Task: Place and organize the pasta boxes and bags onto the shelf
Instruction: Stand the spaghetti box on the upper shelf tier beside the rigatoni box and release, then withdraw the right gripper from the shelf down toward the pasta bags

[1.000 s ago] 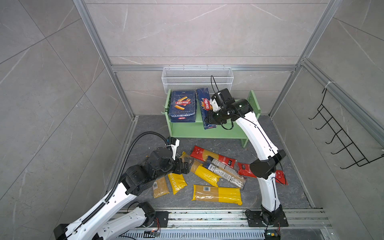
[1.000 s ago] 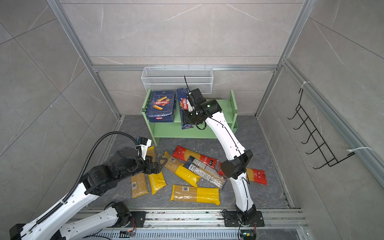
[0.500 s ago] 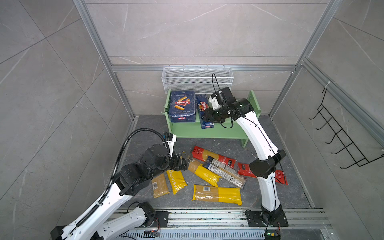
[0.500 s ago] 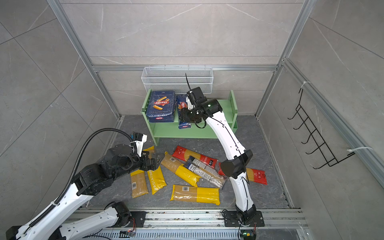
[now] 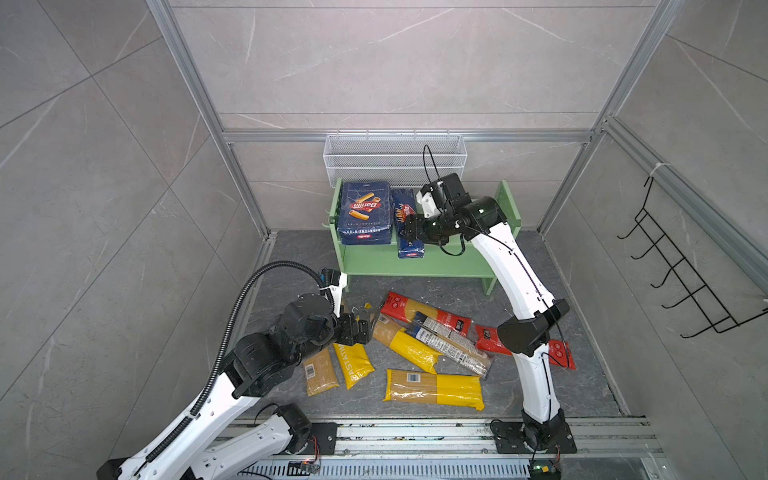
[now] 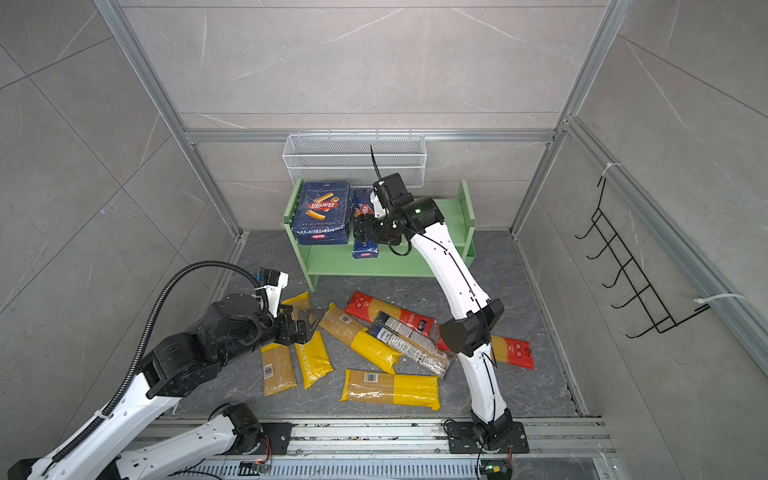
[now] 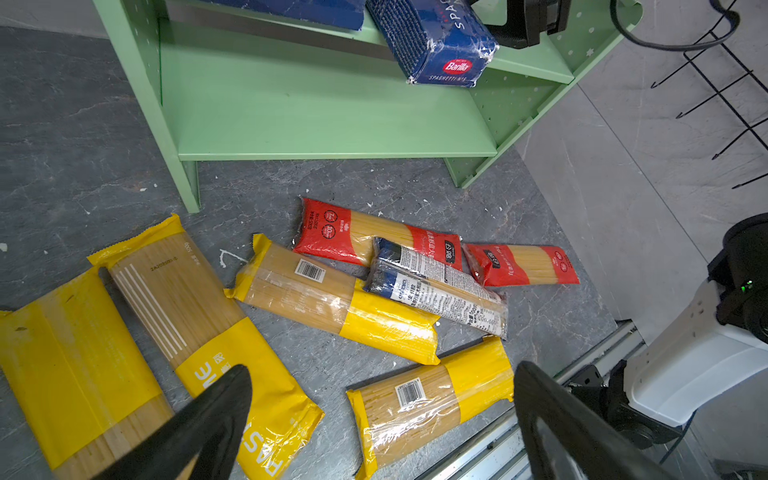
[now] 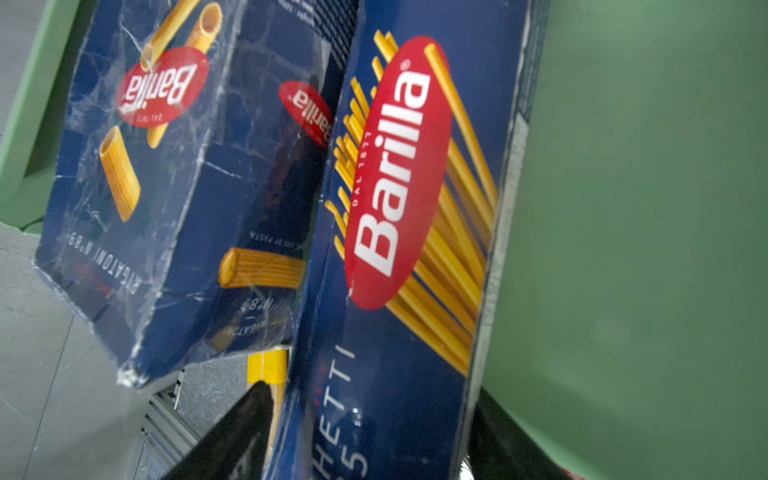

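The right gripper (image 5: 409,227) has let its jaws spread over the last second, and the spaghetti box (image 5: 410,246) now rests on its own on the shelf (image 5: 415,266). It lies on the top tier just beside the rigatoni box (image 5: 365,212), which sits at that tier's left end. The spaghetti box's near end overhangs the tier's front edge. I judge both boxes placed, though the overhang may want a push toward the back edge.

In the right wrist view the jaws straddle the box. One finger stands clear of it with a gap showing; the other is very near or touching, and I cannot tell which. So the grip looks released, with the jaws well apart but not yet withdrawn.

The left gripper (image 7: 382,370) is fully spread and holds nothing. It hovers above the yellow bags near the floor's (image 5: 299,257) left edge. All seven bags (image 5: 434,388) lie on the floor in front of the shelf, some overlapping, and the lower tier is bare. The bags are the work that remains.
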Available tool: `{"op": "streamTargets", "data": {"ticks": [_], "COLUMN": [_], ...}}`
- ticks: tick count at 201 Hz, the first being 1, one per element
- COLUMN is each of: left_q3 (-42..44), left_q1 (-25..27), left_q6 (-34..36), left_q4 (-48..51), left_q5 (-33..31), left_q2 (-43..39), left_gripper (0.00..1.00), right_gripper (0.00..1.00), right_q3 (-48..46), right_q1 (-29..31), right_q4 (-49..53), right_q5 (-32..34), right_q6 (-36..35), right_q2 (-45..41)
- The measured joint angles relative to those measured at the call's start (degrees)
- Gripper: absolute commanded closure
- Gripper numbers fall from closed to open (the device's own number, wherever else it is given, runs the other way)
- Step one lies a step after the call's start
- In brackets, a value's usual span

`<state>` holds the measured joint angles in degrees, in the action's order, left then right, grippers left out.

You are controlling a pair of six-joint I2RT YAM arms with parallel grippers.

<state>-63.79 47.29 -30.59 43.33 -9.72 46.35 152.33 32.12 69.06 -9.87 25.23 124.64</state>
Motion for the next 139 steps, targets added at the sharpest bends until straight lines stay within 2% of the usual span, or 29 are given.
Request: {"op": "streamTargets", "data": {"ticks": [27,81,139], "left_q3": [1.36,4.17,7.5], "left_q1": [-0.02,0.0,0.0], "left_q6": [-0.5,-2.45,-5.79], "left_q4": [0.37,0.61,-0.04], "left_q5": [-0.79,-0.96,-0.66], "left_q2": [-0.26,-0.24,0.17], "left_gripper": [0.0,0.0,0.0], "right_gripper": [0.15,0.14,0.14], "right_q3": [-7.3,-26.86,-55.71], "right_q1": [0.0,0.0,0.07], "right_q4": [-2.97,-10.01,-16.2], "right_q5": [0.68,2.38,3.32], "right_q6": [-0.92,-1.6,-2.4], "right_q2": [-5.4,-22.64,-42.4]}}
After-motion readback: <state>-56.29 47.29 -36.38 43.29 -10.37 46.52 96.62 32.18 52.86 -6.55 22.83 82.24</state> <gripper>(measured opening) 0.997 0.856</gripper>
